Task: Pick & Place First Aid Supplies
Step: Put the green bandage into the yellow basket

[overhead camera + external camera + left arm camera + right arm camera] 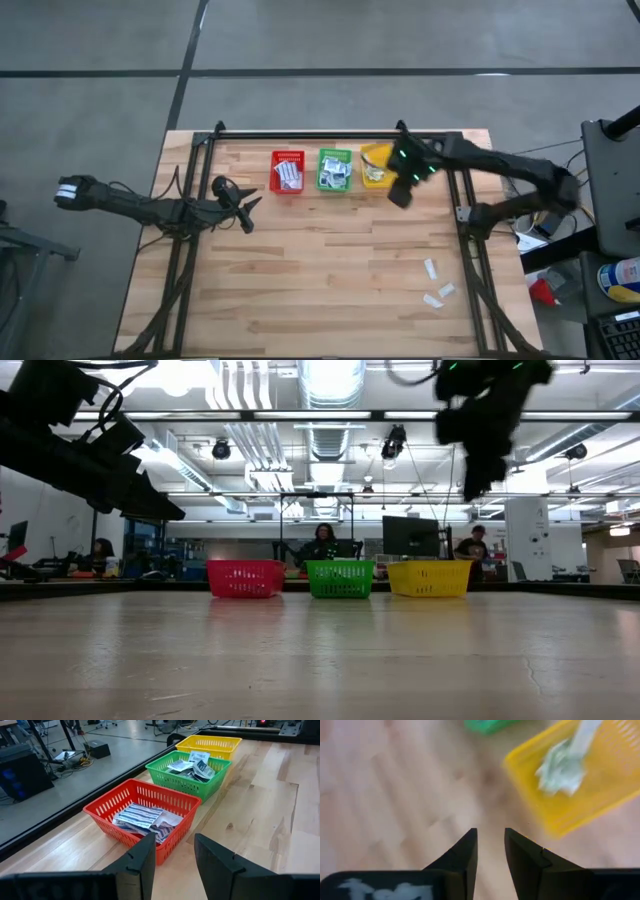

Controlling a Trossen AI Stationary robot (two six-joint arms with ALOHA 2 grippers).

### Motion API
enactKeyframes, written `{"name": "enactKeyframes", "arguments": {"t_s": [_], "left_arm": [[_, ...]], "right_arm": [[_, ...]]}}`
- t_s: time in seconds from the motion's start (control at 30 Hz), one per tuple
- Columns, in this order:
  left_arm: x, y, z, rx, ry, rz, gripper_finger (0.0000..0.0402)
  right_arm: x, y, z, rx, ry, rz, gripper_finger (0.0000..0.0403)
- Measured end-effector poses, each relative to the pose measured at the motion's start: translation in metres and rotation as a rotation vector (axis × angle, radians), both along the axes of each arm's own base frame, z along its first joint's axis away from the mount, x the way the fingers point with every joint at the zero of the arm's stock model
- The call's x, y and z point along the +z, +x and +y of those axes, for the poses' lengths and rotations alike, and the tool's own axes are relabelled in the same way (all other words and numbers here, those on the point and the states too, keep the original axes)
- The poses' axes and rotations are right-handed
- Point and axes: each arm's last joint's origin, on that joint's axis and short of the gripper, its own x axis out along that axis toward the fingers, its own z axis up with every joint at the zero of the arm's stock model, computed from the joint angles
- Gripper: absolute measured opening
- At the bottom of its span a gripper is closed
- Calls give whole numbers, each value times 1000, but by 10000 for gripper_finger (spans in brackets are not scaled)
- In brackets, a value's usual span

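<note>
Three baskets stand in a row near the table's far edge. The red basket [287, 172] [141, 815] holds oblong blue-striped white packets [140, 816]. The green basket [334, 170] [189, 772] holds small white-blue square packets [196, 766], and the yellow basket [375, 165] [580, 780] holds pale green-beige strips [559, 766]. Three loose white packets [437, 287] lie flat on the table's right near part. My right gripper [399, 197] [490, 837] hovers open and empty above the table, just in front of the yellow basket. My left gripper [247, 208] [172, 842] is open and empty, left of and nearer than the red basket.
A black frame rail [330, 134] runs along the far edge behind the baskets, with side rails [180, 250] down both sides of the table. Bare wood [320, 270] lies between the baskets and the near edge. People sit at desks [322, 545] beyond the table.
</note>
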Motion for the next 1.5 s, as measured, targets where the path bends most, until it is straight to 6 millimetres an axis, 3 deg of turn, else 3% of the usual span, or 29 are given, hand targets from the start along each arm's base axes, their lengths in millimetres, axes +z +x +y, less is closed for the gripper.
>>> {"name": "enactKeyframes", "arguments": {"t_s": [0.23, 0.37, 0.5, 0.8, 1.5], "left_arm": [[0, 0, 0, -2, 6, 5, 133], [0, 0, 0, -2, 7, 6, 133], [0, 0, 0, -1, 4, 3, 133], [0, 0, 0, 2, -6, -3, 133], [0, 0, 0, 1, -5, 1, 133]], "right_arm": [[-4, -58, 63, -183, 186, -74, 75], [-15, -80, 81, -266, 280, -95, 82], [-29, -91, 91, -257, 341, -63, 98], [-51, -93, 106, -157, 428, 133, 110], [-82, -68, 153, -362, 424, 490, 100]]}}
